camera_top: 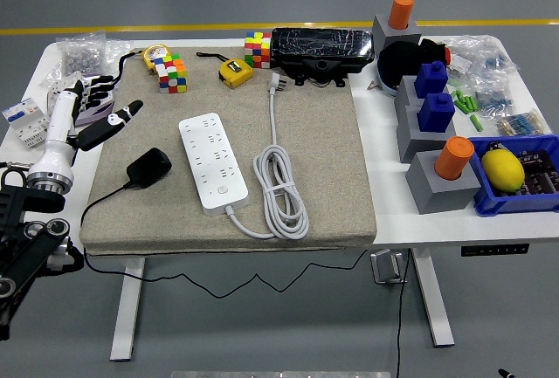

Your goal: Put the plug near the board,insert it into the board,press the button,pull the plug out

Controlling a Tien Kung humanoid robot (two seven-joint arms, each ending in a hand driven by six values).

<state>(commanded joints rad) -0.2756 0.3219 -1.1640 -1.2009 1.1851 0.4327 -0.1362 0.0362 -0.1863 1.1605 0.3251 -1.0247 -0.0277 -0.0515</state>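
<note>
Plug loose on the mat; your left hand empty.
White bench (393, 221), grey felt mat (323, 168), white multi-socket power board (212, 161), then the black plug adapter (149, 168) lying just left of it, apart. Left hand (92, 112) raised near the bench's left edge, fingers spread, gripping nothing.

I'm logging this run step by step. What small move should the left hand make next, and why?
Probably draw the left hand further back to the left, away from the released black plug. The hand hovers open, up and to the left of the plug, which lies loose on the mat just left of the white power strip, not inserted in any socket.
</note>
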